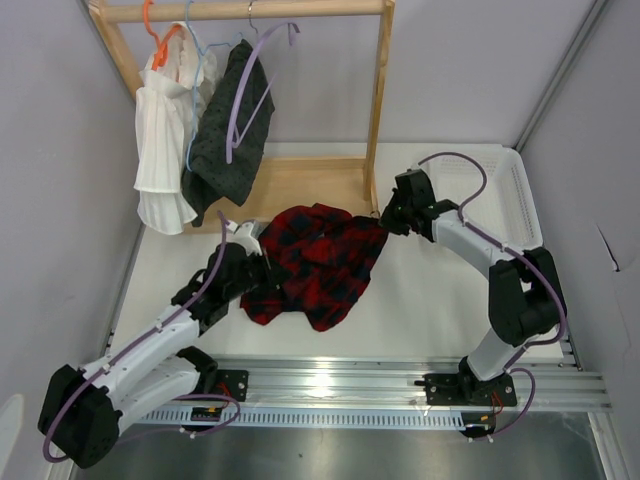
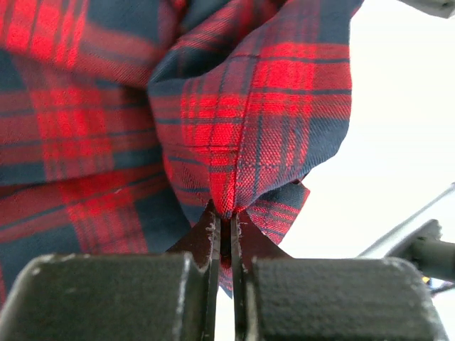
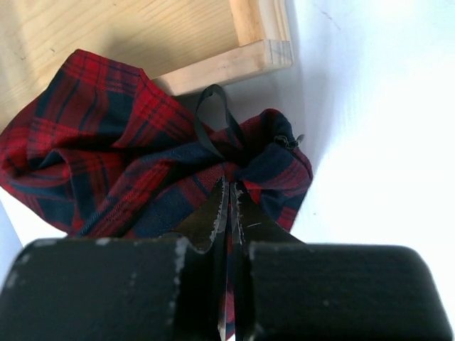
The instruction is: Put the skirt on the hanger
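Observation:
The red-and-black checked skirt [image 1: 315, 262] lies bunched on the white table, between the two arms. My left gripper [image 1: 262, 262] is shut on a fold at the skirt's left edge; the cloth [image 2: 242, 135] is pinched between its jaws. My right gripper [image 1: 384, 222] is shut on the skirt's right corner [image 3: 266, 170], next to a black hanging loop [image 3: 210, 121]. The lilac hanger [image 1: 250, 85] hangs tilted on the wooden rail [image 1: 250, 10] at the back, in front of the dark dotted garment [image 1: 228, 130].
A white pleated garment [image 1: 165, 150] on an orange hanger [image 1: 160, 40] and a pale blue hanger [image 1: 197, 60] hang left on the rail. The rack's wooden base [image 1: 300, 185] and right post [image 1: 378, 100] stand just behind the skirt. A white basket [image 1: 500, 195] sits back right.

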